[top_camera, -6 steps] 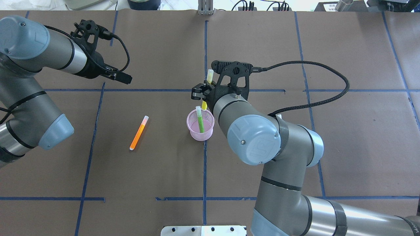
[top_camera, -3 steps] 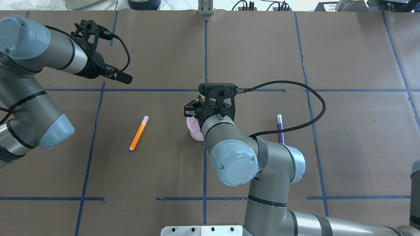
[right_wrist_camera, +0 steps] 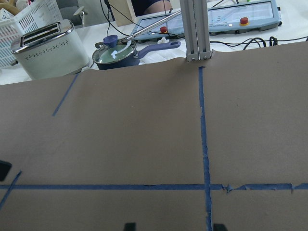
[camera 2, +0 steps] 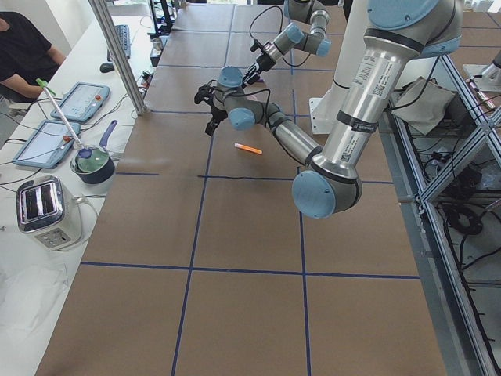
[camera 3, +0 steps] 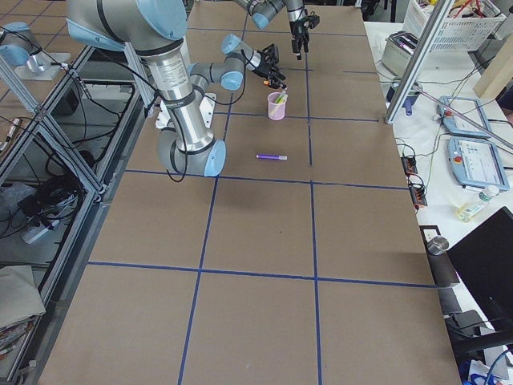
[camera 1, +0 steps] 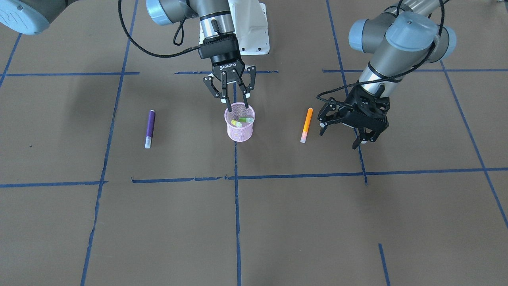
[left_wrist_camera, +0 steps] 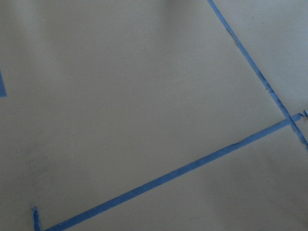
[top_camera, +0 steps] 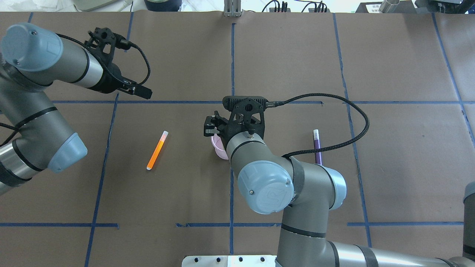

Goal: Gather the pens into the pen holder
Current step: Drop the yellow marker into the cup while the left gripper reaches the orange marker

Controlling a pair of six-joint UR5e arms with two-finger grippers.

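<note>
Yellow pen (camera 1: 236, 124) has dropped, leaning steeply in pen holder (camera 1: 239, 134); right fingers (camera 1: 227, 97) spread, empty.

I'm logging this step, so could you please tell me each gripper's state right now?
Left gripper: open, empty, near the orange marker pen with pale cap.
Right gripper: open, empty, above the round pink wire-mesh cup.

The matt brown paper sheet (camera 1: 357, 222) looks smooth; the pen holder (camera 1: 239, 129) is pink wire mesh; the orange pen (camera 1: 306, 124) is smooth plastic.
</note>
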